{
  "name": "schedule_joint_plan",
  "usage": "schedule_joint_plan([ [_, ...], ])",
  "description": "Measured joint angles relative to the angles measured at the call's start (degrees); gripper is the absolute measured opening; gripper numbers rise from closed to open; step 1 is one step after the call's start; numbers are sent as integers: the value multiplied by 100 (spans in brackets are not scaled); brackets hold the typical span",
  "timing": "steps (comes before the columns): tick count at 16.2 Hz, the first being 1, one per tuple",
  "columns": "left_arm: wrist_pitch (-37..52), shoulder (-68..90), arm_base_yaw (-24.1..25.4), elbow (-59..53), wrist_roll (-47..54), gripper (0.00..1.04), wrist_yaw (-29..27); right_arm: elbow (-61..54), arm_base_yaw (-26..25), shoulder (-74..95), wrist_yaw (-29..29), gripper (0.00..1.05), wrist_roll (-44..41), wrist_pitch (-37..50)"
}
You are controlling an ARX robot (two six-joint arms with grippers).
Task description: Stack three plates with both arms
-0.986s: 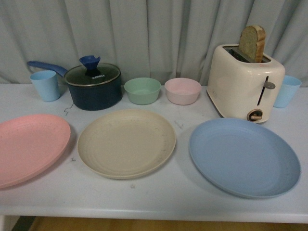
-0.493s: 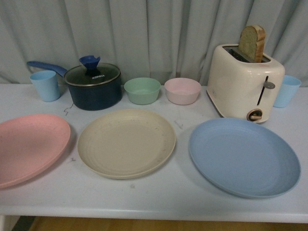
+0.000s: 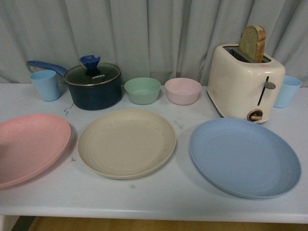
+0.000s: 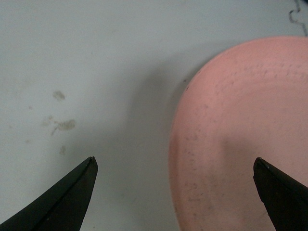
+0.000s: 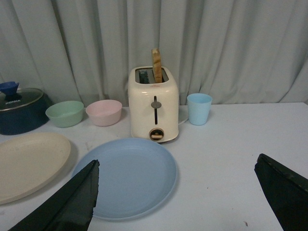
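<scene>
Starting big with the pale table point(image 3: 154, 202), backed by a grey curtain point(image 3: 144, 33). Across its near side, three plates laid flat in a row, none touching, none stacked yet. Furthest right and a touch the largest: blue plate point(image 3: 244, 156), matte, shallow, faint rings, just in front of the toaster. In the middle: beige plate point(image 3: 126, 143), same matte look, concentric ridges, a few dark specks. Far left: pink plate point(image 3: 29, 147), also ringed and speckled, cut off by the front view's edge.

Behind those, a cream toaster point(image 3: 243, 82) and a dark blue lidded pot point(image 3: 94, 86). Between the two, a green bowl point(image 3: 142, 90) beside a pink bowl point(image 3: 183, 90). Then a light blue cup point(image 3: 45, 85) left of the pot, another cup point(image 3: 287, 91) right of the toaster, and a bread slice point(image 3: 252, 43) poking up from the slot.

Only black tips showing of the left gripper point(image 4: 174, 160): spread wide, gripping nothing, straddling the pink plate's rim. Same for the right gripper point(image 5: 177, 161): wide apart, empty, near the blue plate.
</scene>
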Motion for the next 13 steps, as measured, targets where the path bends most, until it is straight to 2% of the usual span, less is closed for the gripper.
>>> schedule_joint_plan([
  [5, -649, 269, 168, 699, -9, 98, 120, 0, 0, 0, 0, 98, 0, 0],
  [12, -1145, 702, 118, 835, -144, 98, -140, 0, 0, 0, 0, 98, 2, 0],
  [13, -1134, 699, 50, 835, -157, 89, -116, 0, 0, 0, 0, 98, 2, 0],
])
